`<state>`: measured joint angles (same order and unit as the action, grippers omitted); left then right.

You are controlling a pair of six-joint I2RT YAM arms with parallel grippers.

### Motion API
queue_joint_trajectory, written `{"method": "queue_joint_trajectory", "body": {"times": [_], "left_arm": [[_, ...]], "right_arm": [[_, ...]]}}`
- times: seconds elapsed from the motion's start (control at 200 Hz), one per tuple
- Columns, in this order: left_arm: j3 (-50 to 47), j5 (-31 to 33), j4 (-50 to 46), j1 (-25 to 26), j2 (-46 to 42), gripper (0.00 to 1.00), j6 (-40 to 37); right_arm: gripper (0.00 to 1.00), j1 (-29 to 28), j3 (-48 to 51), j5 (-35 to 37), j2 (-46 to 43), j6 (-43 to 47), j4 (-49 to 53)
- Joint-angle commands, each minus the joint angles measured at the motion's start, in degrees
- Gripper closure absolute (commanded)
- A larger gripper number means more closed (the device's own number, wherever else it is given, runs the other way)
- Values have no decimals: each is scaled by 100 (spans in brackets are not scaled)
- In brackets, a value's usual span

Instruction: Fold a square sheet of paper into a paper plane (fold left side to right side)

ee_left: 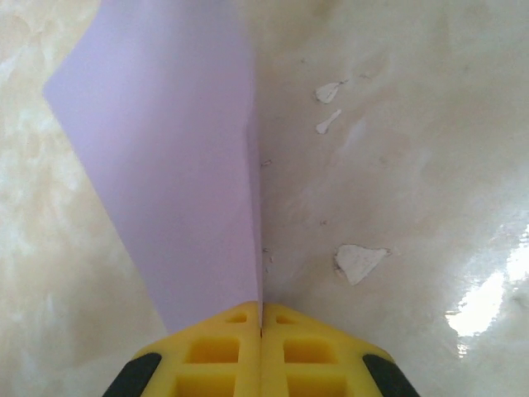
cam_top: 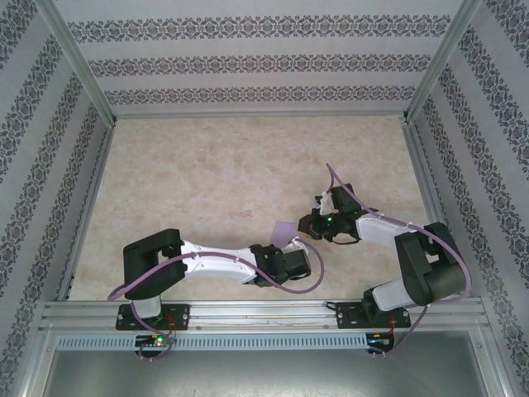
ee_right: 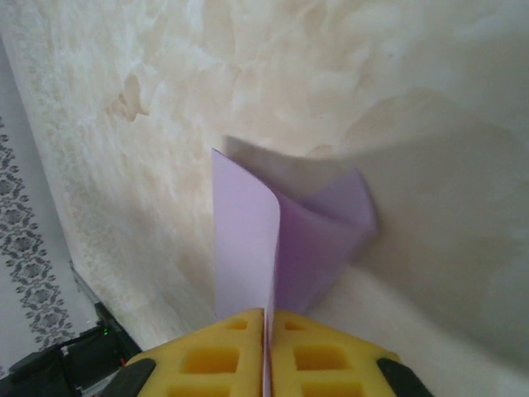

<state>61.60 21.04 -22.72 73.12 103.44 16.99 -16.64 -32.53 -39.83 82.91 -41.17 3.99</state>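
Near the middle of the top view, the square sheet of paper (cam_top: 284,231) — thin, plain purple, bent — is pinched by 2 yellow tools: the left gripper (ee_left: 261,329) and right gripper (ee_right: 269,332), both closed on it over a creamy marbled table (cam_top: 198,178).

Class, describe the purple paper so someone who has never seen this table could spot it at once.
On the beige marbled table, look near the front middle, where the two arms meet. Held between the left claw and the right claw is the lavender sheet of paper, thin, plain and folded, unlike the bulky black-and-white arms beside it.
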Motion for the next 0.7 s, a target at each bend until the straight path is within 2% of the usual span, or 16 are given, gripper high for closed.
{"method": "queue_joint_trajectory", "body": {"times": [0.0, 0.235, 0.44, 0.695], "left_arm": [[-66, -203, 109, -12, -147, 100, 112], [-124, -1134, 366, -292, -285, 100, 177], [-193, -2155, 617, -697, -389, 100, 430], [-603, -3710, 1558, -1343, -473, 100, 1080]], "right_arm": [[80, 204, -45, 359, -420, 202, 368], [53, 688, 59, 1395, -1690, 717, 1483], [48, 854, 326, 1687, -2716, 986, 1878], [43, 874, 695, 1284, -3299, 1075, 1887]]}}
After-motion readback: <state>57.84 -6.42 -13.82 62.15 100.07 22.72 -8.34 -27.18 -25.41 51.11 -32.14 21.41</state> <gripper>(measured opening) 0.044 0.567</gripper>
